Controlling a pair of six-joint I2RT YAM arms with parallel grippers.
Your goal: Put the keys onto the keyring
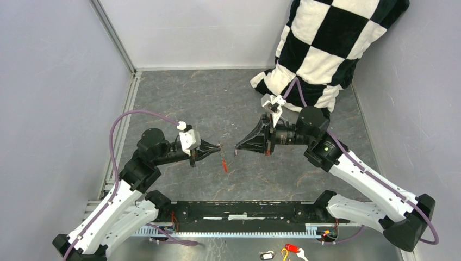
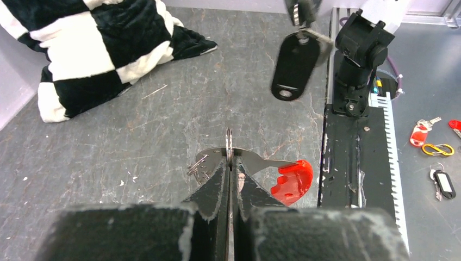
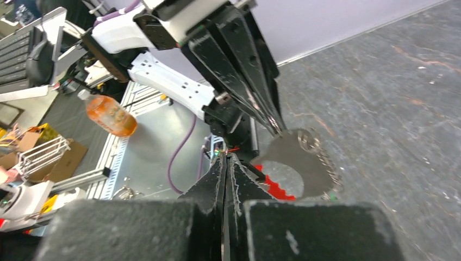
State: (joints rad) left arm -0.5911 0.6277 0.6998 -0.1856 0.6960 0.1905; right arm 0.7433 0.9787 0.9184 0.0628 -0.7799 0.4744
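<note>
- The left fingers [image 2: 217,185] are clamped tight on the metal blade of the red key [image 2: 292,179], right beside the keyring [image 2: 197,165]. The little chain loops dangle off one side and the red head sticks out the other. My guess is it's held up off the surface like that so the ring is presented in open air for the other arm.
- The right fingers [image 3: 215,185] are closed too. From the left wrist view, a black-tagged key [image 2: 295,66] hangs from their tips in mid-air, so I'd say that's the one being brought in next.
- From above, the two tips face each other over the middle of the worktop [image 1: 217,98], near but not touching. Looks like the lining-up stage, with nothing threaded from the right side yet.
- I can't spot the green key anywhere.
- The risky bit, I reckon, is that the ring is tiny and sits edge-on to the left camera, so getting the key's hole onto it needs real precision.
- The worktop is a grey, marbled, slightly scuffed slab. There are pale lavender walls [image 1: 54,81] on three sides and a black-and-white checkered blanket [image 1: 326,43] slumped in the far right corner.
- At the near edge, past the arm bases, sit a red tag [image 1: 292,249] with a yellow loop and a black-framed tag [image 1: 266,254], well away from the action.
- There's also an orange bottle [image 3: 108,115] out in the room beyond.
</note>
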